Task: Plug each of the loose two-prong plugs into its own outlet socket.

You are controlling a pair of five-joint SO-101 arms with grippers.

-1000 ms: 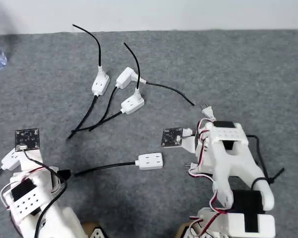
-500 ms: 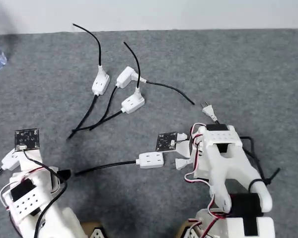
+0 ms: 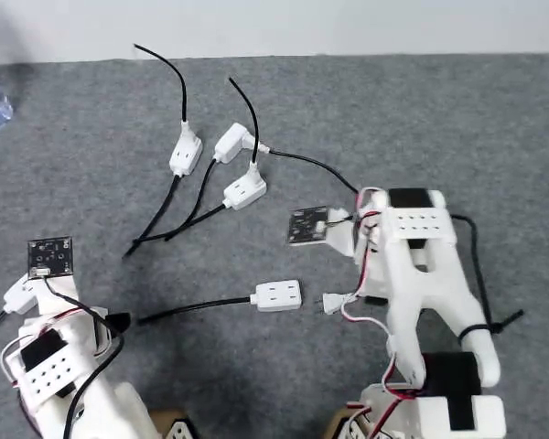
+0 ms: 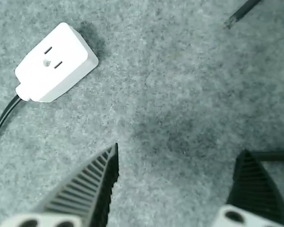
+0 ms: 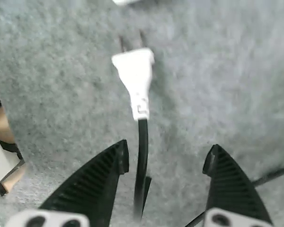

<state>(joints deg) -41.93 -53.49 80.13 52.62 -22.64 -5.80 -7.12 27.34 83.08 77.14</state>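
In the right wrist view a white two-prong plug (image 5: 134, 78) lies on the grey carpet with its prongs pointing away. Its black cord (image 5: 141, 161) runs back between the fingers of my open right gripper (image 5: 167, 151), which touches nothing. The high view shows the right arm (image 3: 421, 265) at the right, covering a second plug. The first plug (image 3: 332, 302) lies just right of a single white outlet socket (image 3: 277, 294). My left gripper (image 4: 175, 184) is open above bare carpet, near a white socket (image 4: 54, 61). The left arm (image 3: 50, 366) sits at the front left.
Three more white sockets (image 3: 185, 151) (image 3: 231, 142) (image 3: 243, 190) cluster at the back centre, each with black cords crossing the carpet. A black cord (image 3: 192, 307) trails left from the front socket. A pale wall edge (image 3: 274, 27) bounds the far side.
The right arm rose and moved slightly back while its gripper opened partway. It now covers the plug that lay at the right. The left arm stayed still.
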